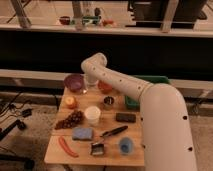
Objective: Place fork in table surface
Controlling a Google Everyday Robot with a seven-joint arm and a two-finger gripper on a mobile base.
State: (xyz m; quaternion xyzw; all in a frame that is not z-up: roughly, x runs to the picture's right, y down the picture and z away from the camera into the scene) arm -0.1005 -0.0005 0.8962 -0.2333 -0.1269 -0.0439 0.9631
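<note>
Your pincer (89,85) hangs at the far edge of the worktop (82,156), about 11 o'clock from its centre, just beside the purple bowl (74,82); you cannot tell how it is set, nor whether it carries anything. The fork cannot be made out. The white, smooth, tubular arm (150,107) sweeps in from 4 o'clock. Worktop: pale wooden planks, rectangular. On it: an orange bowl (104,87) at 12 o'clock, a green tray (131,103) partly hidden at 2 o'clock, a small metal cup (108,101), an orange fruit (70,102) at 9 o'clock, a dark grape cluster (70,119), a white cup (92,114) near centre, a dark rectangular block (125,117), a blue sponge (82,133), a black-handled utensil (113,132), a red sausage-like piece (66,146) at 7 o'clock, and a blue cup (125,145) at 5 o'clock. Behind: a dark counter (150,31) with small items.
</note>
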